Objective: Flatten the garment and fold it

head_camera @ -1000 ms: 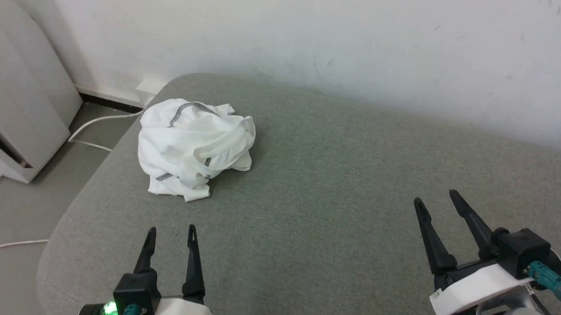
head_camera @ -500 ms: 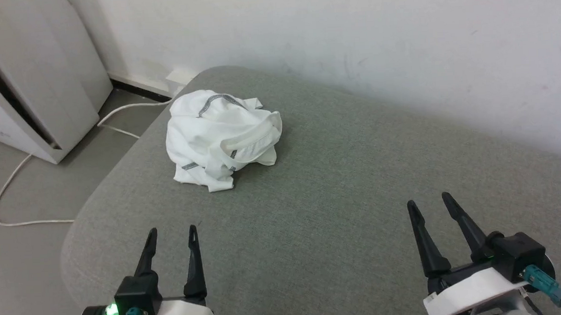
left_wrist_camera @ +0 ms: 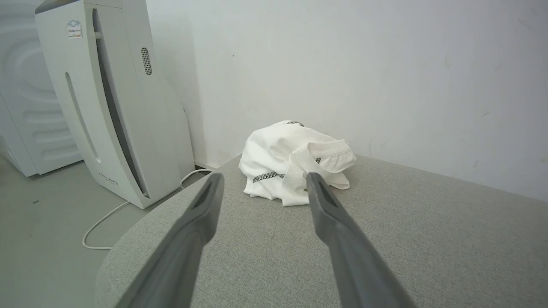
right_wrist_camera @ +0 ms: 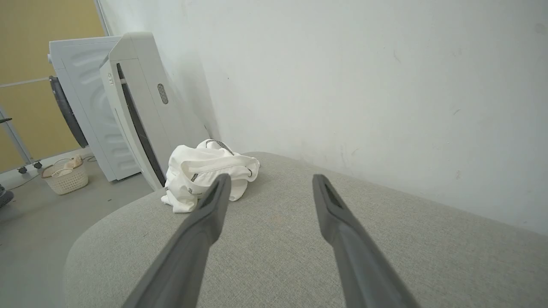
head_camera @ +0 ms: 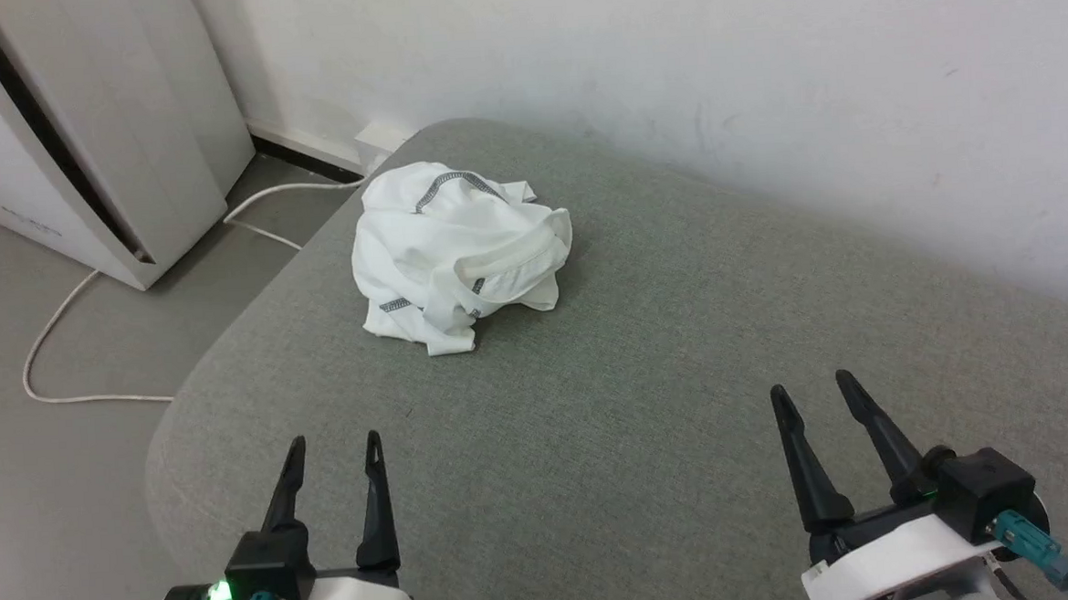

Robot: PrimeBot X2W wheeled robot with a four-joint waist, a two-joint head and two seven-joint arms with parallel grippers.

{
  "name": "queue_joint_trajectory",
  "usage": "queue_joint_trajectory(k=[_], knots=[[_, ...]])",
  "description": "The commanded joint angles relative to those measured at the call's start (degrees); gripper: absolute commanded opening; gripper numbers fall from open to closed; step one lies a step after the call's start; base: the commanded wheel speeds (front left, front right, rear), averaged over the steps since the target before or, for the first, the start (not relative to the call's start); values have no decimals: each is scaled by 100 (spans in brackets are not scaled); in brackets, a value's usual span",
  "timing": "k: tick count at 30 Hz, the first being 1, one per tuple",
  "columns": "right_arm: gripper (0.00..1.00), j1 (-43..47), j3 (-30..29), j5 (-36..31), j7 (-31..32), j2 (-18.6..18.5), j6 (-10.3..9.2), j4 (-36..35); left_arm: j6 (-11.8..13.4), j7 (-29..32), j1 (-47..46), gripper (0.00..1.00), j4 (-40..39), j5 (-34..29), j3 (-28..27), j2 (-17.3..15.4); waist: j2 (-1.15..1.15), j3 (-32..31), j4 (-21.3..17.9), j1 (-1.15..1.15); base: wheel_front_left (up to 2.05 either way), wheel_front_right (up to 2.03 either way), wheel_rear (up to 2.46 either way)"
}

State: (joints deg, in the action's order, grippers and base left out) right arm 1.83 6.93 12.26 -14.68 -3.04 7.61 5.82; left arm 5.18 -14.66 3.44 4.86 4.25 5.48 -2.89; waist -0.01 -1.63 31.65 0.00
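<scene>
Both the left gripper and the right gripper hung over the near part of the cushion, fingers parted and holding nothing — probably poised to reach. Well beyond them, at the cushion's far left corner near the wall, lay the garment: a crumpled white heap, collar band folded on top, dark zigzag seams showing — flattening not yet begun.

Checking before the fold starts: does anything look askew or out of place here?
The garment lies crumpled near the far left corner of the grey cushion, not spread flat. Nothing else stands out.
</scene>
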Motion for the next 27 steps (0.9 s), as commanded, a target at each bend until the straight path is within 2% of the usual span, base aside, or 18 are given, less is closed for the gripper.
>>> queue_joint_trajectory(k=[1, 11, 19, 23, 27], knots=[[100, 49, -1, 3, -32, 16, -12, 14, 32, -34, 50, 100, 0, 42, 21, 2, 1, 0, 7, 0, 0, 0, 0], [100, 52, -7, -59, -32, 16, -12, -4, -6, -34, 59, 100, 0, 57, 77, 2, 1, 46, 22, 0, 0, 0, 0], [100, -147, 16, -394, -32, 16, -12, -198, -325, 6, -597, 100, 349, 229, 63, -65, 1, 638, -398, 0, 0, 0, 0], [100, -283, 51, -674, -32, 16, -12, -451, -579, 491, -1483, 100, 536, 267, 89, -290, 1, 1194, -663, 0, 0, 0, 0], [100, -461, 134, -1023, -32, 16, -12, -688, -867, 1319, -2519, 100, 857, 393, 59, -580, 1, 1777, -932, 0, 0, 0, 0]])
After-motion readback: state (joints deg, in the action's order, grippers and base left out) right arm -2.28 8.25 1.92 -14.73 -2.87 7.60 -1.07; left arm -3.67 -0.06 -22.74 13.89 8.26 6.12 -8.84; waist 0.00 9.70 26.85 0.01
